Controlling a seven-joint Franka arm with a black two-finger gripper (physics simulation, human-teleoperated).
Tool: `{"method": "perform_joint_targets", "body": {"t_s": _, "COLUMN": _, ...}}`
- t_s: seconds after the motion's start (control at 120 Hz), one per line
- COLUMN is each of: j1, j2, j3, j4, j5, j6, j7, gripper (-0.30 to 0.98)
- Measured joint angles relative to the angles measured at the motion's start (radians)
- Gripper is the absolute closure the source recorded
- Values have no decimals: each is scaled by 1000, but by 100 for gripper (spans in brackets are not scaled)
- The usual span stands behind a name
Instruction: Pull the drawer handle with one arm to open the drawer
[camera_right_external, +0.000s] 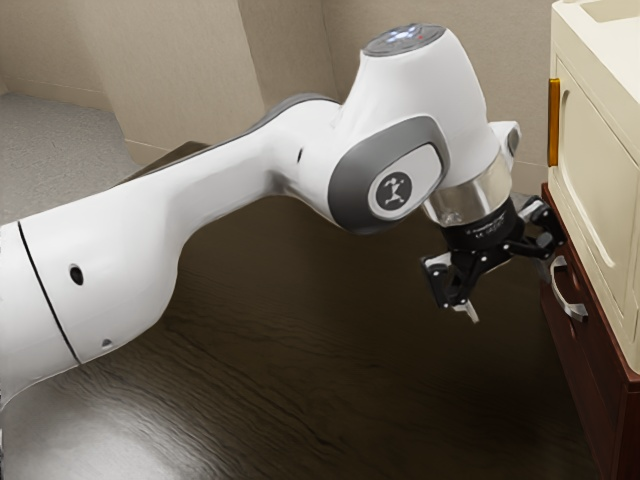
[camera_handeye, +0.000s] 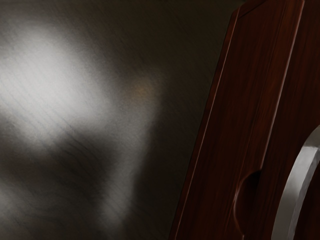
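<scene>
At the exterior view's right, a dark red wooden drawer (camera_right_external: 588, 352) is seen, its contents hidden. Above it, a cream cabinet (camera_right_external: 602, 165) is fitted with an orange strip (camera_right_external: 553, 122). On the drawer's front, a silver, smoothly arched handle (camera_right_external: 568, 297) is mounted, near the gripper (camera_right_external: 511, 292). The jaws are spread wide; whether the handle is touched by the near finger cannot be told
</scene>
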Motion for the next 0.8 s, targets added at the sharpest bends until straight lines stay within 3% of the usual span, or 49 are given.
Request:
{"method": "perform_joint_targets", "body": {"t_s": 0.45, "j1": -3, "j2": 4, "j3": -2, "j4": -42, "j5": -3, "j6": 122, "j7": 91, "gripper": 0}}
{"method": "perform_joint_targets", "body": {"t_s": 0.8, "j1": -9, "j2": 13, "j3": -3, "j4": -57, "j5": -31, "j6": 191, "j7": 128, "gripper": 26}}
